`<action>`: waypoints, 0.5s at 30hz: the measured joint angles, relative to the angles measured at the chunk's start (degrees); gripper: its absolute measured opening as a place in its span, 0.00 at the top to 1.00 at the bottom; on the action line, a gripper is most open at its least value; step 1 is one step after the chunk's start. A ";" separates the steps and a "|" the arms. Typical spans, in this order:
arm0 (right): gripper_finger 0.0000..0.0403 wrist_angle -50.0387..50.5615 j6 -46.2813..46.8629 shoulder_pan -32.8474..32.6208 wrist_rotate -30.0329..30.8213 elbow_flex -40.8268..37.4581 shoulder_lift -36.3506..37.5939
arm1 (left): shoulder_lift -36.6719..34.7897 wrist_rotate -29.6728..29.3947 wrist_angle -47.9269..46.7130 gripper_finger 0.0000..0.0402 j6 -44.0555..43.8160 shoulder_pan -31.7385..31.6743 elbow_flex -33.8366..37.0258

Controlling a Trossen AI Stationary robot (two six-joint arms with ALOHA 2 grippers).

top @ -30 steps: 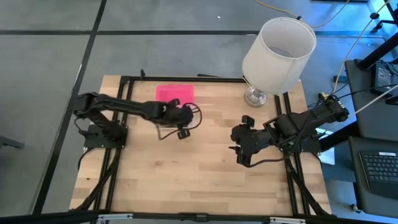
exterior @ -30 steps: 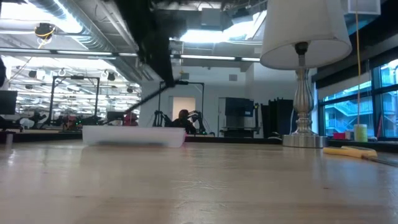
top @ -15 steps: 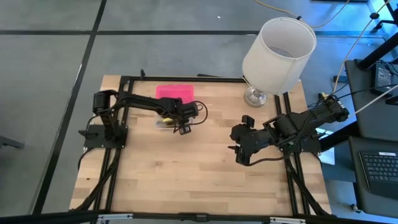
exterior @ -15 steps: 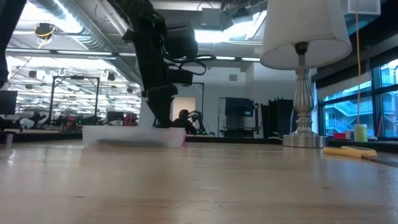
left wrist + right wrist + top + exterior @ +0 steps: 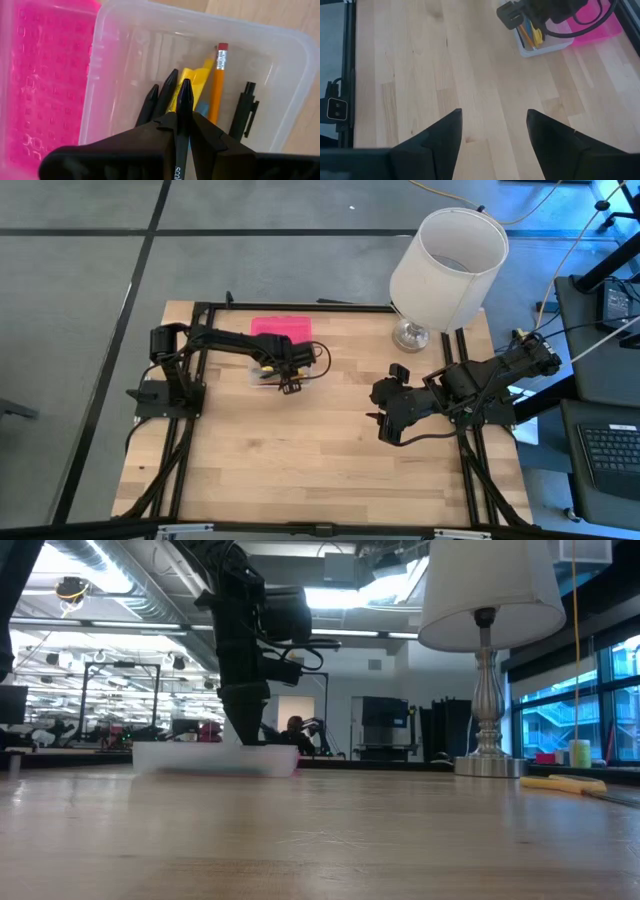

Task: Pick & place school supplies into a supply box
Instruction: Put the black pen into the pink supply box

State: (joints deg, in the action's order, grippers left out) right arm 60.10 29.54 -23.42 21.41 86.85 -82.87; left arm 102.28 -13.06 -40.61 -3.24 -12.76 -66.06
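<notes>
Low across the wooden table: the clear supply box sits far back, and a dark arm drops from above, its tip dipping behind the box's rim. Right of the box stands a white-shaded lamp; farther right lies a yellow object.

The supply box is sitting left of the lamp, its lid lying behind it. Pens and a pencil are lying inside it, the left gripper hanging directly above.
</notes>
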 joint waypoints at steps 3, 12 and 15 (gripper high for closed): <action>0.44 -0.01 0.00 0.00 0.00 0.00 0.00 | 0.00 -1.36 0.03 0.94 0.04 0.40 0.00; 0.44 -0.01 -0.01 0.00 0.00 0.00 0.00 | 0.00 3.30 -1.64 0.94 3.23 0.42 0.00; 0.44 -0.01 -0.02 0.00 0.00 0.00 0.00 | 0.00 1.98 -1.64 0.91 2.57 0.36 0.00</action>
State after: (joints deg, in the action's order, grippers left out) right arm 60.10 29.52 -23.42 21.41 86.85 -82.87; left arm 102.28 -11.09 -42.25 -0.67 -12.40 -66.06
